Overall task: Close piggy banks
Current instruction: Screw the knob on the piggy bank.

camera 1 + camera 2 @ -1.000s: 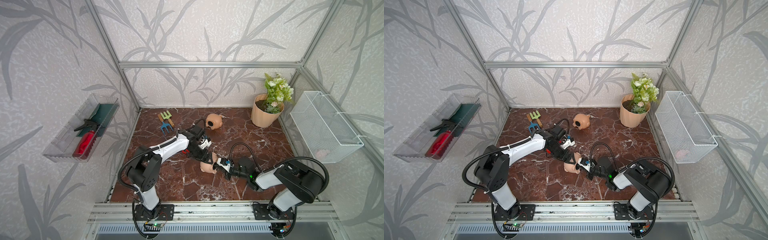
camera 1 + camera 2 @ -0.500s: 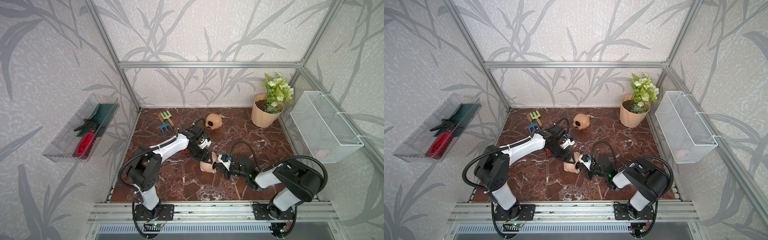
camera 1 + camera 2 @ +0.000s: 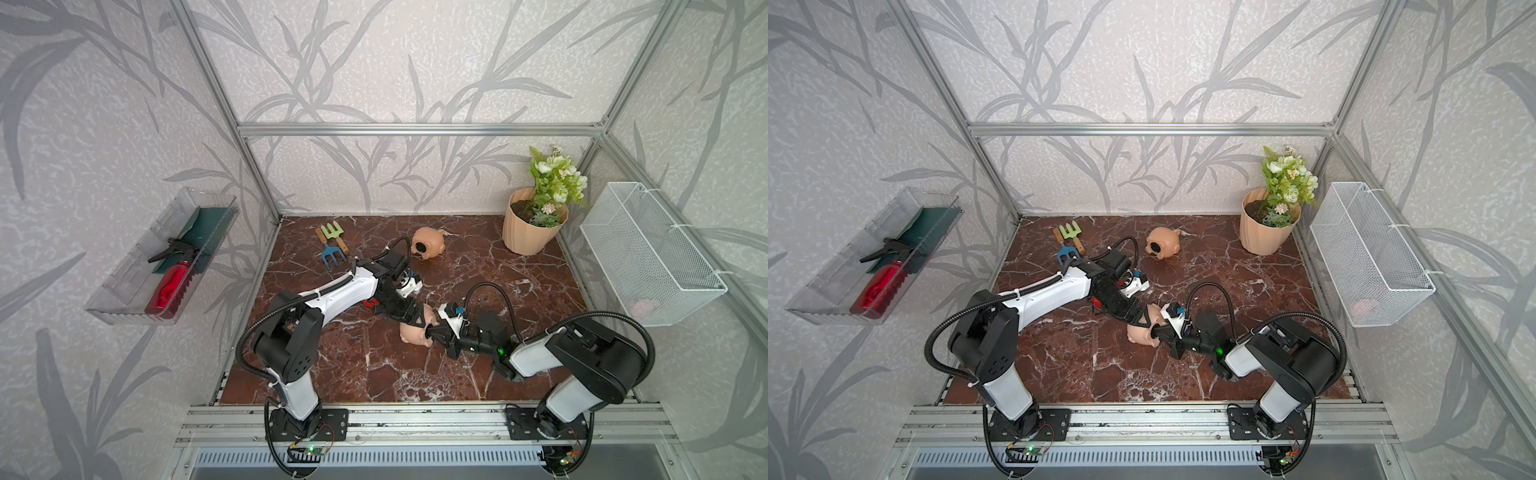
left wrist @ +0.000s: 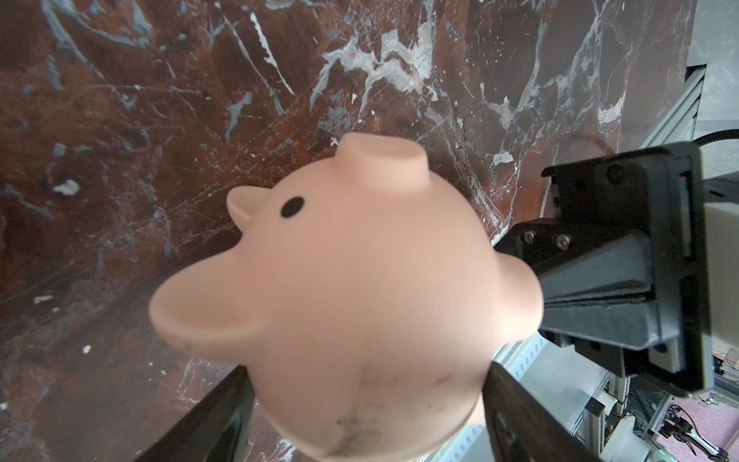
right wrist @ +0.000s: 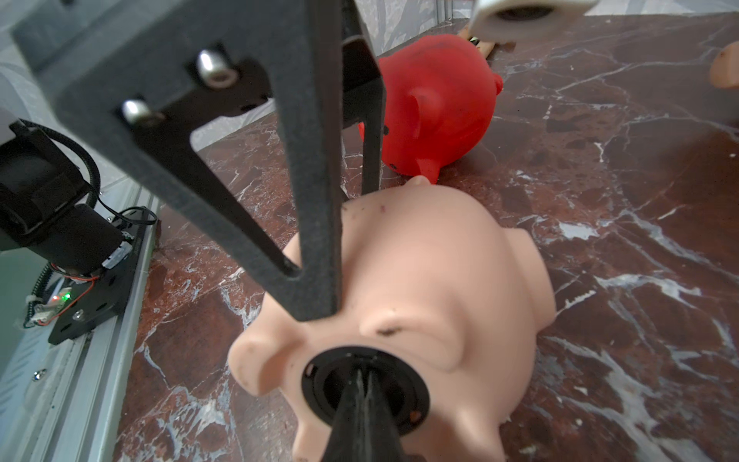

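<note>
A peach piggy bank (image 3: 413, 332) lies on its side mid-floor, with my left gripper (image 4: 366, 380) shut on its body from above; its fingers (image 5: 316, 200) straddle the pig (image 5: 460, 272). A black plug (image 5: 316, 384) sits in its belly hole. My right gripper (image 5: 364, 378) is shut, its joined tips pressed into the plug's centre; the same gripper (image 3: 1160, 332) meets the pig (image 3: 1142, 334) from the right. A red piggy bank (image 5: 440, 100) lies just behind, mostly under my left arm. Another peach piggy bank (image 3: 428, 245) (image 3: 1163, 245) lies at the back, belly hole dark.
A ribbed peach flower pot (image 3: 528, 232) stands at the back right. Garden forks (image 3: 332, 245) lie at the back left. A white wire basket (image 3: 648, 253) hangs on the right wall, and a clear tray (image 3: 124, 291) holding a red spray bottle (image 3: 170, 282) hangs on the left wall.
My right gripper has edged left, deeper against the pig's belly. The left arm and the held pig have barely moved.
</note>
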